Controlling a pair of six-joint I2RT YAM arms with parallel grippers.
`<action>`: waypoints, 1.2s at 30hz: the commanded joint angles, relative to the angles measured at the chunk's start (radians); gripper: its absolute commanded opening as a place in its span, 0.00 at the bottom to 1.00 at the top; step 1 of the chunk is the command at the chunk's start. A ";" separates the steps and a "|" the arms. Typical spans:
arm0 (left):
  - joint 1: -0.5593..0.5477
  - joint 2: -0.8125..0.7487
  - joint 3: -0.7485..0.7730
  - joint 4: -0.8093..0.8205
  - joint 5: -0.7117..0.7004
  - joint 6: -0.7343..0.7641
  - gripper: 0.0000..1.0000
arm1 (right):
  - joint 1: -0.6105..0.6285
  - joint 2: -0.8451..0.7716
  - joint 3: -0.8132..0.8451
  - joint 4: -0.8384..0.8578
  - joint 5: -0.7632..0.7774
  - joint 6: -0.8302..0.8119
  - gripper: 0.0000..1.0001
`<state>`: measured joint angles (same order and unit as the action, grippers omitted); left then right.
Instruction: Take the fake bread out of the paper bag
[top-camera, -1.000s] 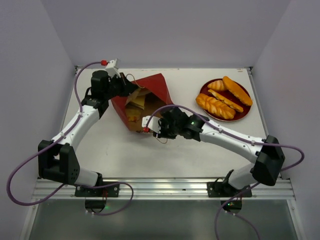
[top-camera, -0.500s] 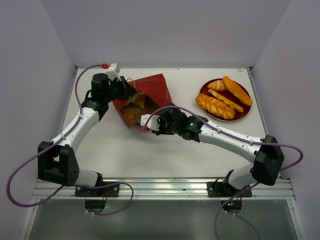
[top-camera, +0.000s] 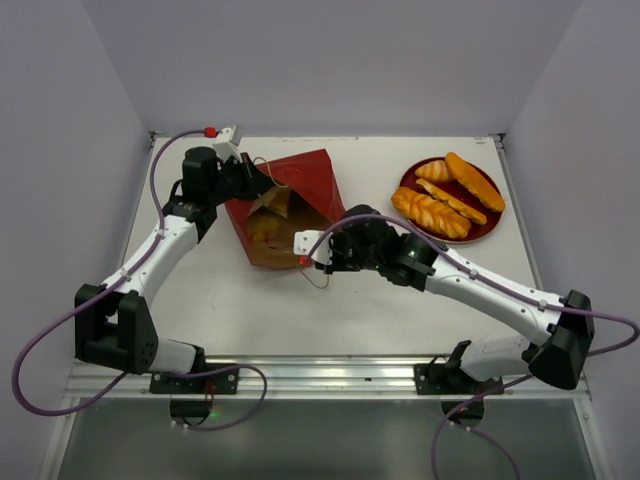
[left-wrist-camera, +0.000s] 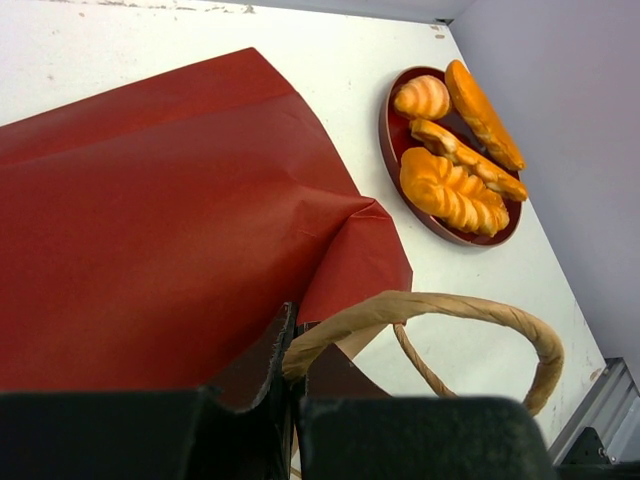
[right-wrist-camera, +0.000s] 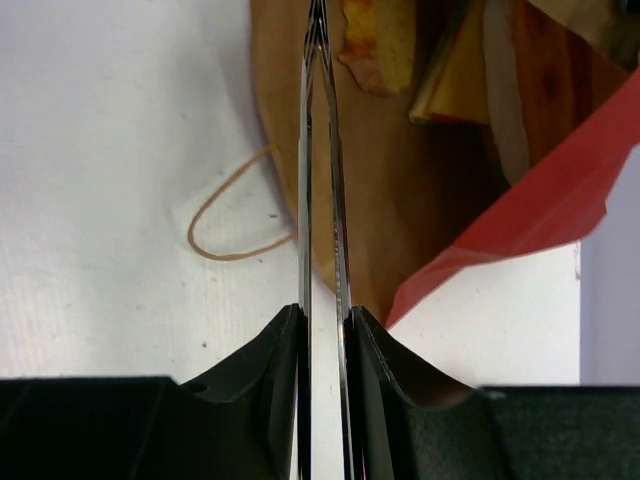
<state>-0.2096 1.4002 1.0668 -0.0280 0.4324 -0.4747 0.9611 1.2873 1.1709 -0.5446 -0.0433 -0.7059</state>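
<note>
The fake bread (top-camera: 264, 233) is showing in two places from above: a few golden pieces are lying inside the paper bag (top-camera: 300, 185), and the rest (top-camera: 432, 212) are sitting on a dark-red plate (top-camera: 408, 180) at the far right of the counter (top-camera: 380, 290). The bag is lying on its side at centre-left, its brown mouth facing the arms. The left gripper (top-camera: 252, 180) is sitting at the bag's far-left top edge, and the right gripper (top-camera: 303, 250) is sitting at the near lip of the mouth.

On the left wrist camera, the left gripper (left-wrist-camera: 293, 340) is squeezed together on the paper bag (left-wrist-camera: 150, 220) just where a brown handle (left-wrist-camera: 450, 305) is coming out between the jaws and arching to the right. Beyond the red paper, the plate (left-wrist-camera: 385, 130) is carrying four pastries (left-wrist-camera: 450, 190), well apart from the bag.

On the right wrist camera, the right gripper (right-wrist-camera: 322, 310) is partly closed, with the counter and the bag showing between two thin shiny strips at its jaws. Past it the kraft inside of the bag (right-wrist-camera: 400, 200) is lying open, with yellow-orange pieces of bread (right-wrist-camera: 380, 40) deep at the top. The other handle (right-wrist-camera: 215, 215) is looping flat on the white counter (right-wrist-camera: 100, 150) to the left.
</note>
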 joint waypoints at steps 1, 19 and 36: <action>0.004 -0.026 -0.001 -0.035 0.012 0.022 0.00 | -0.001 0.062 0.003 0.127 0.161 0.010 0.30; 0.004 -0.040 -0.022 -0.024 0.037 0.022 0.00 | 0.056 0.294 0.033 0.276 0.362 -0.061 0.47; 0.004 -0.038 -0.025 -0.010 0.045 0.010 0.00 | 0.097 0.382 0.047 0.317 0.411 -0.092 0.50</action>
<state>-0.2096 1.3869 1.0489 -0.0334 0.4557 -0.4675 1.0412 1.6600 1.1774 -0.2951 0.3309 -0.7712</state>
